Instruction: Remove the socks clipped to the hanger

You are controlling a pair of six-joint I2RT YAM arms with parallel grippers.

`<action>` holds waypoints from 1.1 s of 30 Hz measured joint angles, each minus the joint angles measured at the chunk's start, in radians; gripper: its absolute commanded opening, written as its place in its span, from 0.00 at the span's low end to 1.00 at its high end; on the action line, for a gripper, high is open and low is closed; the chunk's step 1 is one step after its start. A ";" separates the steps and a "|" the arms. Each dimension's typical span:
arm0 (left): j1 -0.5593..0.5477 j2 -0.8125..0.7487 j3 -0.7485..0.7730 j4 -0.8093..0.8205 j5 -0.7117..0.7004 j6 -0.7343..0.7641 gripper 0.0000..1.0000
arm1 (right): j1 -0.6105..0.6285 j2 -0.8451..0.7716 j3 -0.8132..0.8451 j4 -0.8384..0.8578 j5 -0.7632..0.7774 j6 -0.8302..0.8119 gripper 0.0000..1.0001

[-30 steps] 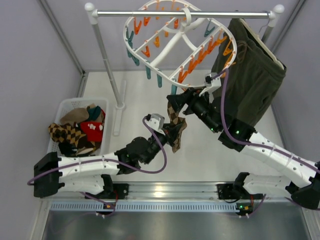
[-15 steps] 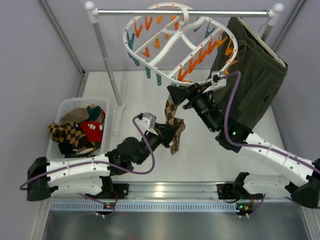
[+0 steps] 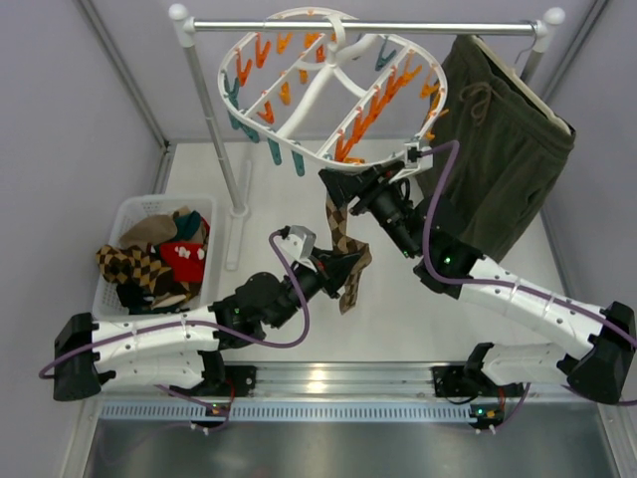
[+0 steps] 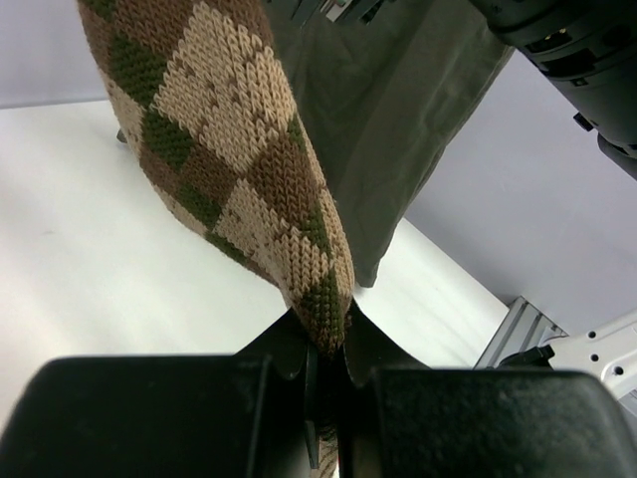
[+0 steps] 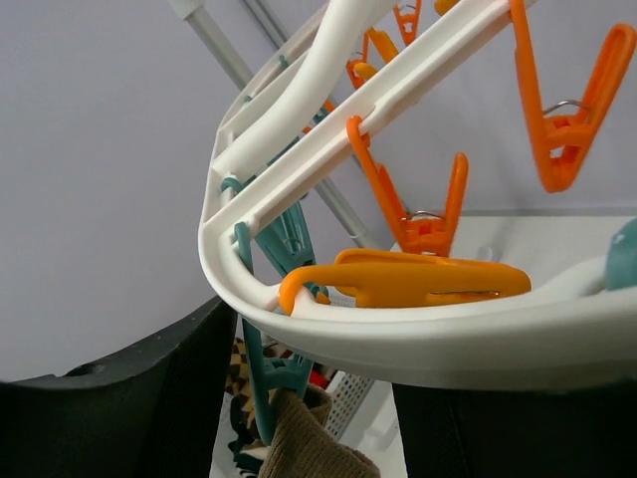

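Observation:
The round white hanger [image 3: 328, 80] hangs tilted from the rail, its orange and teal clips mostly bare. One brown-tan argyle sock [image 3: 341, 227] hangs from a teal clip [image 5: 271, 370] at the hanger's near rim [image 5: 428, 344]. My left gripper [image 3: 336, 267] is shut on the sock's middle, which is pinched between its jaws [image 4: 326, 344]. My right gripper [image 3: 343, 184] is open, with its jaws either side of the rim, the teal clip and the sock's cuff [image 5: 309, 448]. Other socks [image 3: 164, 261] lie in the basket.
A white basket [image 3: 127, 209] stands at the left on the table. The steel rail [image 3: 398, 28] and its post [image 3: 214, 119] cross the back. Large olive-green shorts [image 3: 498, 149] hang at the right, close behind my right arm. An orange clip [image 5: 418, 281] lies along the rim.
The hanger has swung to the left. My right gripper followed it up and left onto the rim, and its jaws have narrowed a little. The left gripper keeps hold of the sock.

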 measured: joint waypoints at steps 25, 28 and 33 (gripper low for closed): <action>0.011 -0.009 0.012 -0.084 0.027 -0.002 0.00 | 0.000 0.042 0.021 0.038 -0.098 0.023 0.13; 0.011 -0.014 0.005 -0.098 0.023 -0.010 0.00 | 0.000 0.042 0.026 0.037 -0.098 0.022 0.18; 0.023 -0.045 -0.018 -0.192 -0.066 -0.051 0.00 | 0.000 0.042 0.026 0.035 -0.089 0.021 0.46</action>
